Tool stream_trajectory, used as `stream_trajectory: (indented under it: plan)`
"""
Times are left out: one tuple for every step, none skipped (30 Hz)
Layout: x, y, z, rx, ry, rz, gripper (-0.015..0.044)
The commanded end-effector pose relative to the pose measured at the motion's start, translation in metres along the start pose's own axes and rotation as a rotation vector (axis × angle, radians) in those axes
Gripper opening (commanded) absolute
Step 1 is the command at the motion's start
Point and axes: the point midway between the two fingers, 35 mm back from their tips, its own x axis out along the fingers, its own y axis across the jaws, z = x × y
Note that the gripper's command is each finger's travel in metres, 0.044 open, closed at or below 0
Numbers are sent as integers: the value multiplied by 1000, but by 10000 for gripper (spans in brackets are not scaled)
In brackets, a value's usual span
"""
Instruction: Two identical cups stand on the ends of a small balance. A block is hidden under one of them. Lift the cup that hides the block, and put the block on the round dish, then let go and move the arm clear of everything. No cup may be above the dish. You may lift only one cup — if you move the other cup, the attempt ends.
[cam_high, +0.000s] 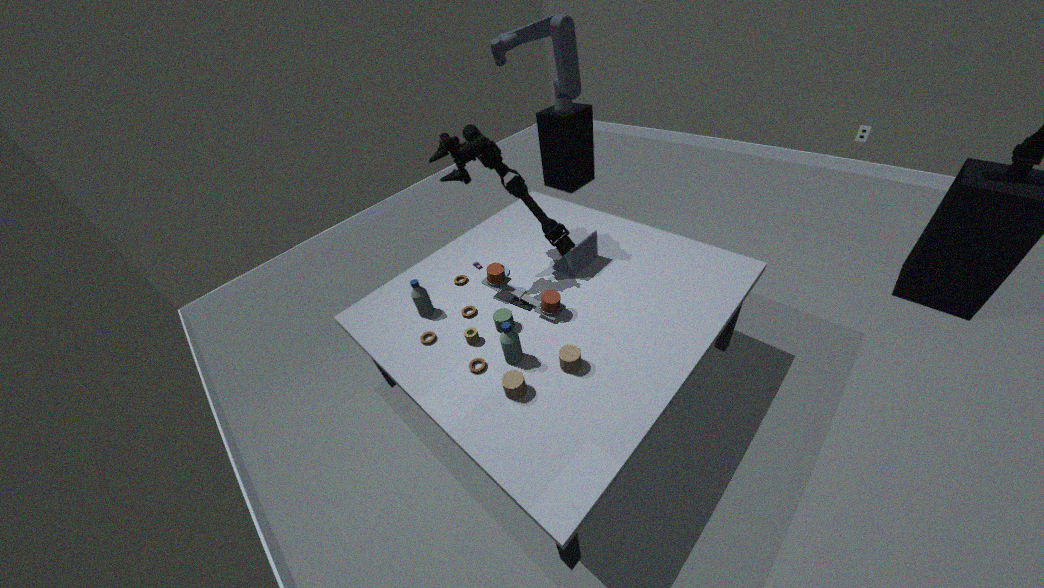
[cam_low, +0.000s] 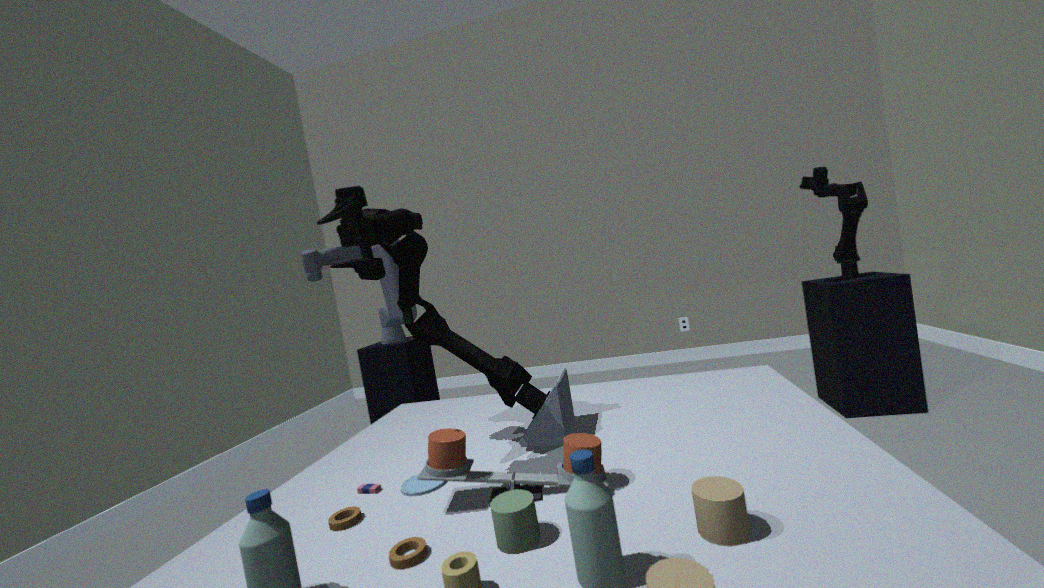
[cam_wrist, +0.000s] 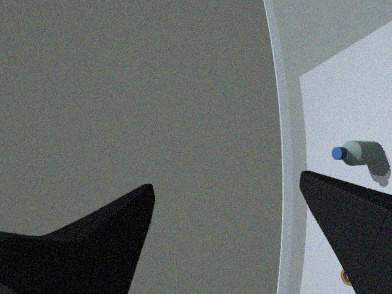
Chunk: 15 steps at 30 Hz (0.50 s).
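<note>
The pale grey square desk (cam_high: 642, 350) stands on dark legs on a grey floor (cam_high: 840, 452). On it lie a small balance (cam_high: 522, 297) carrying two orange cups (cam_high: 496, 273), a light blue round dish (cam_low: 421, 485), a small pink-and-blue block (cam_low: 369, 487), a green cylinder (cam_low: 514, 519), two tan cylinders (cam_high: 569, 357), two blue-capped bottles (cam_high: 421, 298), several brown rings (cam_high: 428, 338) and the arm's grey wedge-shaped base (cam_high: 582, 253).

Matt orange cups (cam_low: 446, 447), matt table (cam_low: 730, 438)
</note>
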Motion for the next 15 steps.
stream_trajectory:
  plan:
    - [0, 0, -1, -5, 3, 2, 426]
    - [-1, 0, -5, -18, 11, 7, 440]
    - [-3, 0, -12, -41, 24, 15, 440]
    - [-6, 0, -20, -69, 40, 25, 440]
    - [-8, 0, -28, -97, 57, 35, 440]
    - [-11, 0, -36, -125, 74, 45, 440]
    - [-13, -1, -44, -152, 91, 54, 440]
    - [-16, -2, -52, -180, 108, 64, 440]
    - [-19, -4, -60, -208, 125, 73, 440]
    - [-22, -5, -67, -236, 143, 82, 440]
    - [-25, -7, -75, -264, 160, 90, 440]
    - [-28, -9, -83, -291, 178, 99, 440]
    - [-32, -12, -91, -319, 196, 107, 440]
    - [-35, -14, -98, -347, 214, 115, 440]
    - [-38, -18, -106, -375, 232, 122, 440]
